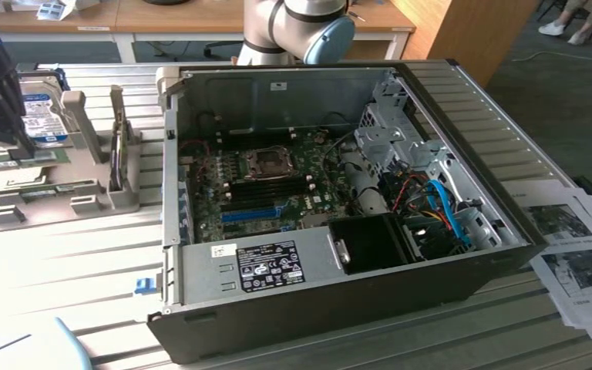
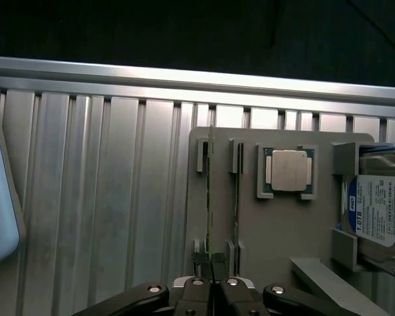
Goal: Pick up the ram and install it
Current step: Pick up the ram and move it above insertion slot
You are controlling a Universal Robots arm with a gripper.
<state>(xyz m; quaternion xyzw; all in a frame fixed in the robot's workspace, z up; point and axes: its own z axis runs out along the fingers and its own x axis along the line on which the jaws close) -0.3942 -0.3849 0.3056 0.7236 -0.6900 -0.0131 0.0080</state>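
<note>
The ram (image 2: 209, 197) is a thin green stick held in my gripper above a grey holder (image 2: 250, 230) on the ribbed metal table. My gripper (image 2: 210, 263) holds the stick near its middle, its black fingers (image 2: 199, 266) pressed together with the stick's edge running into the seam between them. A second green stick (image 2: 237, 197) stands parallel to it in the holder, untouched. In the exterior view the gripper (image 1: 6, 142) is a dark shape at the far left over the holder (image 1: 59, 193), well away from the open computer case (image 1: 173, 177).
On the holder a processor chip (image 2: 288, 170) lies flat, and a hard drive with a blue-white label (image 2: 382, 210) stands beside it. The case's motherboard (image 1: 265, 181) lies exposed with cables on the exterior view's right. Printed papers (image 1: 579, 247) lie beside the case.
</note>
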